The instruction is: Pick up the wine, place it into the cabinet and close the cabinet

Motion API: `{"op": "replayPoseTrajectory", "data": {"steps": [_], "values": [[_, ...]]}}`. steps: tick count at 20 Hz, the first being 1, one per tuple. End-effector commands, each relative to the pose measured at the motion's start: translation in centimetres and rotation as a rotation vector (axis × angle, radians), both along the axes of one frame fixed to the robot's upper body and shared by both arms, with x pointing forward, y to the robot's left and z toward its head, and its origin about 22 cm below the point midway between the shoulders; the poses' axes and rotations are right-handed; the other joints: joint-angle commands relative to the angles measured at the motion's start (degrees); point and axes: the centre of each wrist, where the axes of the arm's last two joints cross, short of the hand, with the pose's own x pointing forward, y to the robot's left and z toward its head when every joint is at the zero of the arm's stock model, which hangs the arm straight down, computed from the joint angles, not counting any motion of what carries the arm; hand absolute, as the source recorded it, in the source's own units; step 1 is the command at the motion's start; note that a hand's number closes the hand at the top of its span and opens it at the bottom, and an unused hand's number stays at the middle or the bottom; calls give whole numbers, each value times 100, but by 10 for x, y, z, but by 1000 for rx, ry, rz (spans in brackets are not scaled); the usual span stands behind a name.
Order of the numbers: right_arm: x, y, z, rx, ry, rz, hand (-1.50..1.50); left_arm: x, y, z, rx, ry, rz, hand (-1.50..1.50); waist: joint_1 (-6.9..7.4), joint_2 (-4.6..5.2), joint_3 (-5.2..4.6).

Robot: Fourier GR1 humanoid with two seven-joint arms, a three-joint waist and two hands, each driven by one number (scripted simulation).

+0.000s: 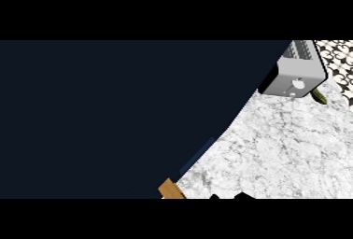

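White marble counter, toaster at back, patterned wall behind

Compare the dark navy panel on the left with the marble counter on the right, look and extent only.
The navy panel is flat, nearly uniform and unpatterned; the counter is white with grey mottled veining. The panel fills most of the view from the left; the counter shows only at the right. The counter carries a grey toaster at the top; only a lighter blue strip shows at the panel's lower right edge. They meet along a slanted edge.
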Motion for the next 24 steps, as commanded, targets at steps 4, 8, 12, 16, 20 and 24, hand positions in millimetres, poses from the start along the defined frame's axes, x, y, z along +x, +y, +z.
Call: {"op": "replayPoseTrajectory", "data": {"steps": [4,8,12,16,20,24], "values": [[11,59,5,-43,-4,12,150,4,65,24,17,-32,-7,150,110,-12,-11],[26,93,14,-40,-93,-74,150,5,81,15,5,-23,-29,150,59,-4,-8],[67,127,3,-55,-100,-176,150,0,96,17,12,-6,-74,150,217,27,-9],[108,142,-4,-65,-62,-234,150,9,110,26,-1,-40,-80,150,220,73,-7],[151,146,8,-67,-20,-284,150,8,112,38,3,-52,-78,150,266,93,-1],[182,148,2,-55,-4,-368,150,6,129,32,19,-39,-68,150,239,86,-3]]}}
